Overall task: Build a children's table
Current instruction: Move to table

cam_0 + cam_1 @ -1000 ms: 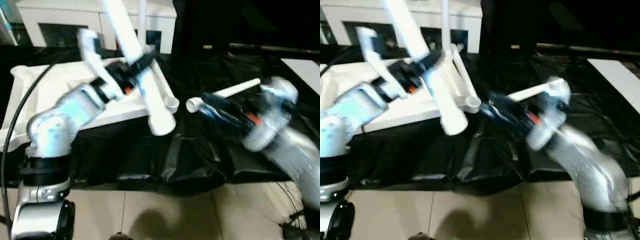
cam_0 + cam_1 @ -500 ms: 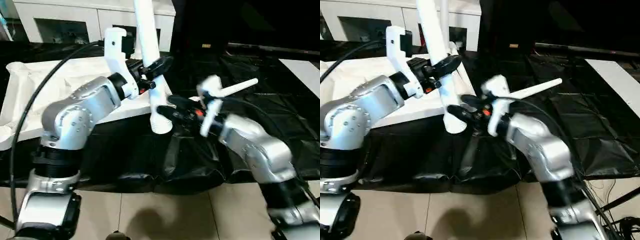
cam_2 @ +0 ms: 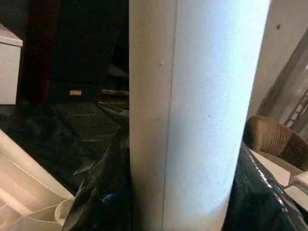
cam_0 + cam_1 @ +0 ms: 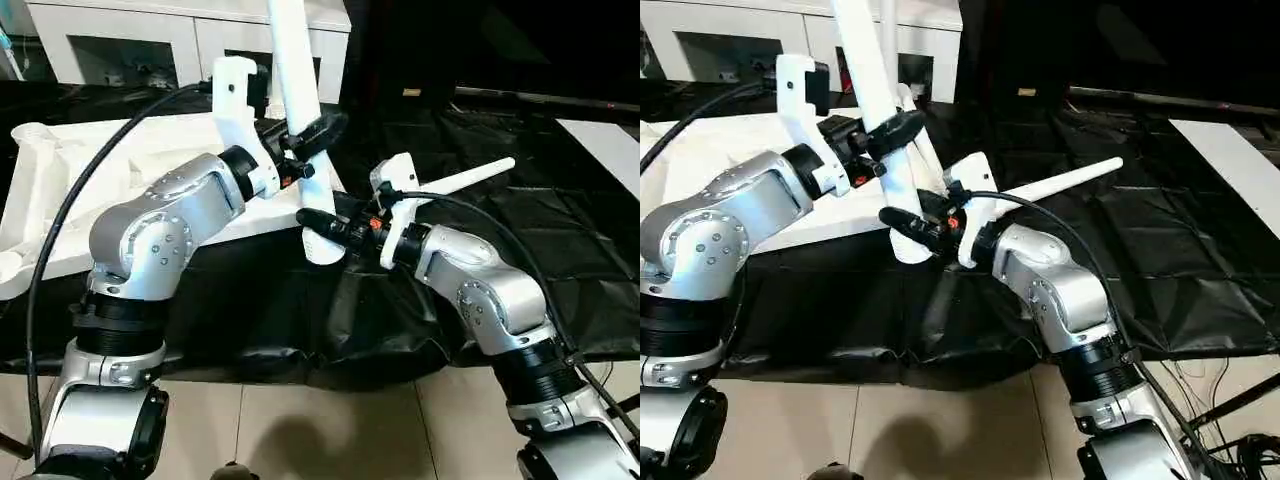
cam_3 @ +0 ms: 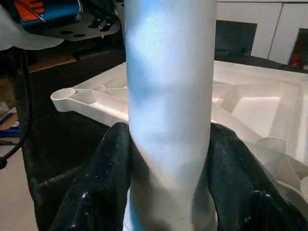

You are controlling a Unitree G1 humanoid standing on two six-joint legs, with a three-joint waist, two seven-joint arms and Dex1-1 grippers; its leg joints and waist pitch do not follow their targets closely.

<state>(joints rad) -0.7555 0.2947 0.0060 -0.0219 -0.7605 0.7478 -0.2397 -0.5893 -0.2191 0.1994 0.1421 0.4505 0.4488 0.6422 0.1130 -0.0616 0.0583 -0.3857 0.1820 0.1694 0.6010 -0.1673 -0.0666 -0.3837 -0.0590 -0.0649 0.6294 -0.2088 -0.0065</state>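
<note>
The children's table is in parts: its white tabletop [image 4: 110,170] lies underside up on the black sheet [image 4: 560,260] that covers the worktop, ribs and a round corner socket [image 5: 67,94] showing. One white leg [image 4: 300,110] stands nearly upright at the tabletop's near right corner, its thick end low, just beside the tabletop's edge. The left claw [image 4: 315,135] is clenched on this leg at mid height, a black finger on each side of the tube; in the left wrist view the leg [image 3: 192,110] stands between the dark fingers. The right claw [image 4: 325,225] reaches in from the right and is closed around the same leg close to its lower end; in the right wrist view the two black fingers [image 5: 101,183] press the tube from both sides. A second white leg [image 4: 465,180] lies on the black sheet behind the right forearm, its thin end pointing away to the right. A white cabinet [image 4: 130,40] with glass doors stands behind the worktop. Pale floor tiles [image 4: 330,430] show below
</note>
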